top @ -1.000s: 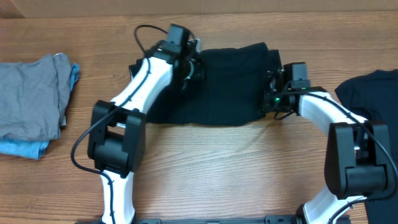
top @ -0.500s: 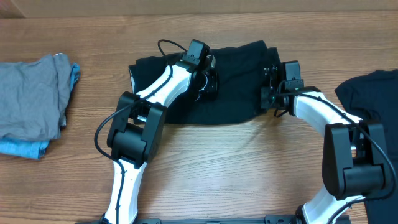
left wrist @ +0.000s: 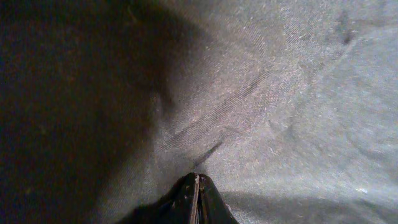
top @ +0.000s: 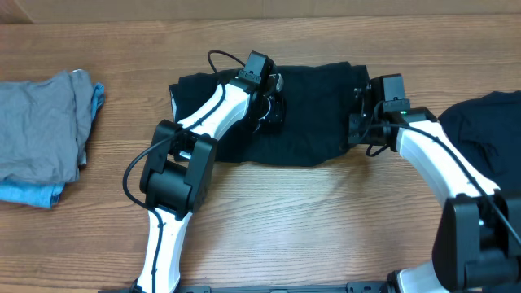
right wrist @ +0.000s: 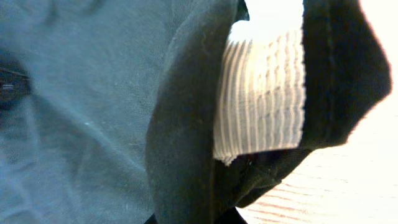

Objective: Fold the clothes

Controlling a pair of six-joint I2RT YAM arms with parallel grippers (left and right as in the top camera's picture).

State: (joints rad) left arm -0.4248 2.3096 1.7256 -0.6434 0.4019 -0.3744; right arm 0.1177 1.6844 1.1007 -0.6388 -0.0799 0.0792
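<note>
Where the pale wood-grain tabletop (top: 309,220) runs out at the far left, a grey garment (top: 41,122) lies in a soft, rumpled heap, with a light-blue garment (top: 32,194) showing under its lower edge and along its right side. Well apart from them, near the middle, a black garment (top: 313,122) is spread in a rough, wide rectangle, matte and limp, its lower edge uneven. The left arm, white-shelled with black joints, reaches over the left half of this cloth, and the left claw (top: 275,110) is down on it close to the middle. In the left wrist view its dark fingertips (left wrist: 196,198) are pressed together against a fine, tight knit marked by a few slanting creases; whether any cloth is caught between them cannot be told. At the right edge of the black garment sits the right claw (top: 358,122), pinched together on that edge. The right wrist view is filled by a thick rolled fold of the dark cloth running down toward the claw, and beside the fold a white ribbed label (right wrist: 258,93) lies on the fabric, with bare pale wood beyond it. Farther right, apart from the first, a second black garment (top: 488,130) lies rumpled at the edge of the overhead view, partly under the right arm.
</note>
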